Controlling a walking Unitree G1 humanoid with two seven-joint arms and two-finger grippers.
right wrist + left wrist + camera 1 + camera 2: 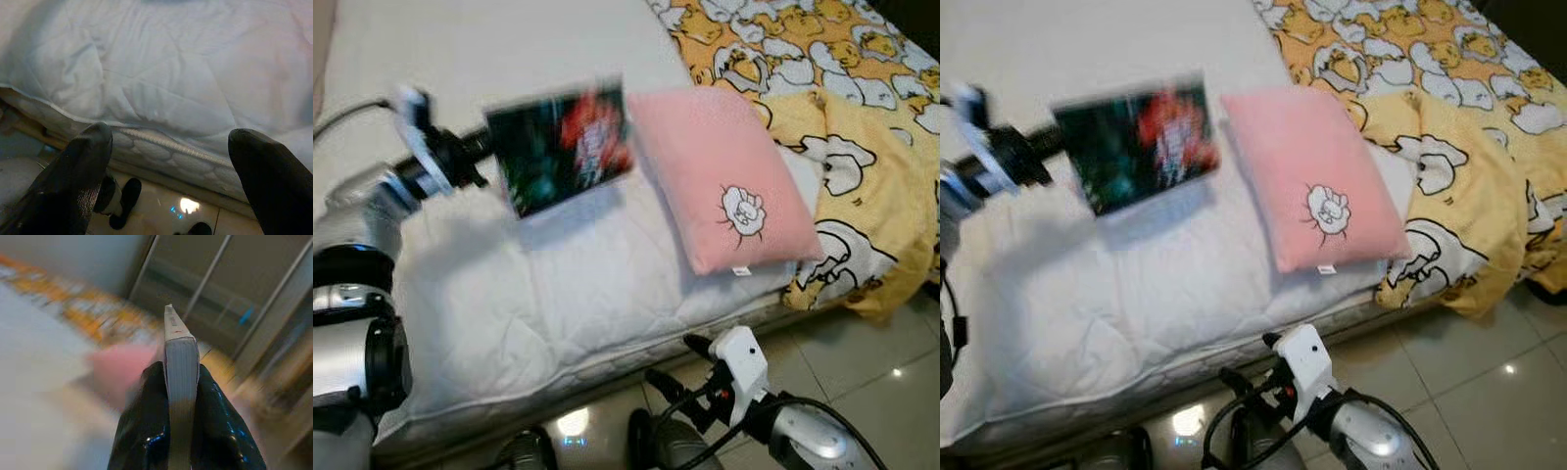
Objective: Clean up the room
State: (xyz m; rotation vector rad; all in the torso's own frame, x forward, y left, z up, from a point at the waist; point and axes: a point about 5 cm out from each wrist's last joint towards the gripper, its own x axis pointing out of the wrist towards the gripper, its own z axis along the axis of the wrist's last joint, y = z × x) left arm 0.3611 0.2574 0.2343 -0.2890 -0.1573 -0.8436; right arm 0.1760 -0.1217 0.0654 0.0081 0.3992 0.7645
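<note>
Two black fingers of our left gripper [182, 431] clamp a dark-covered book [566, 145] above the white quilted bed [558, 284] beside a pink square pillow [720, 176], while our right gripper [171, 161] hangs spread open near the bed's edge.

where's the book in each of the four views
Left eye view: book held up over the white bed, upper middle, clamped by the left tool at its left edge.
Right eye view: same book, upper left.
Left wrist view: seen edge-on, centre, between the black fingers.
Right wrist view: not in it; white bedding past the open right tool.
Shared landmark: the pink pillow, just to the book's right.
</note>
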